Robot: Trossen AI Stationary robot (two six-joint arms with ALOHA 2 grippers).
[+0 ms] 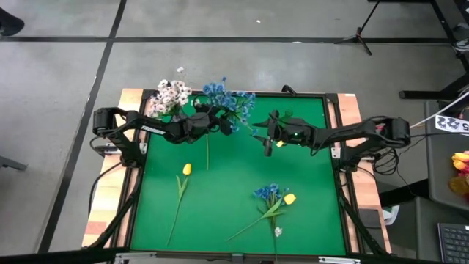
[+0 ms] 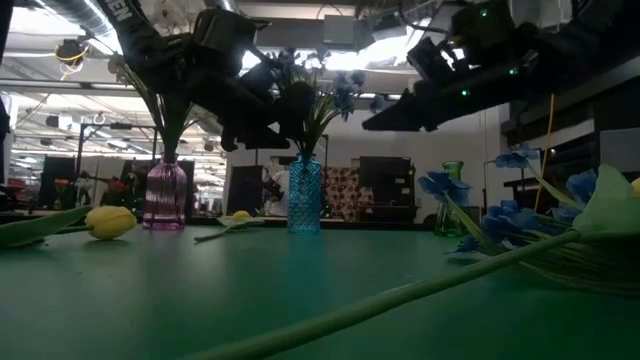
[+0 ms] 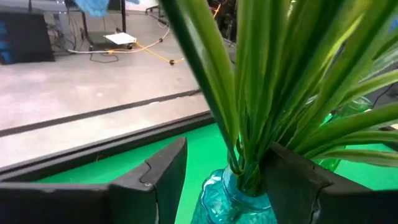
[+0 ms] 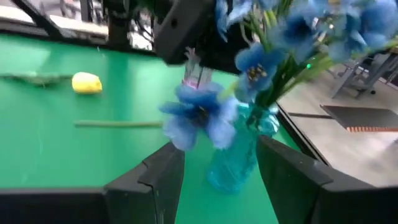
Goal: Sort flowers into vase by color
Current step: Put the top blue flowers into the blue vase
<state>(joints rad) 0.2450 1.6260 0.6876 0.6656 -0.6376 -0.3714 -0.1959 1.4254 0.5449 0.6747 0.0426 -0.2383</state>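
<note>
A teal glass vase (image 2: 305, 195) stands near the table's far edge and holds blue blooms (image 1: 229, 103) on green stalks (image 3: 261, 93). My left gripper (image 3: 227, 177) is open, one finger on each side of those stalks just above the vase's mouth (image 3: 231, 186). My right gripper (image 4: 214, 177) is open and hovers to the right of the vase (image 4: 239, 158), pointing at it. White sprays (image 1: 172, 94) stand in a pink vase (image 2: 165, 195). A yellow tulip (image 1: 187, 170) lies on the mat. A bunch of blue blooms (image 1: 268, 193), a yellow bud (image 1: 290, 198) and a white sprig (image 1: 278, 232) lies nearer the near edge.
A green glass vase (image 2: 452, 185) stands to the right of the teal one. A loose green stalk (image 1: 207, 150) lies on the mat in front of the teal vase. The green mat (image 1: 308, 176) has a raised dark frame (image 1: 343, 183). Bare mat shows at centre and left.
</note>
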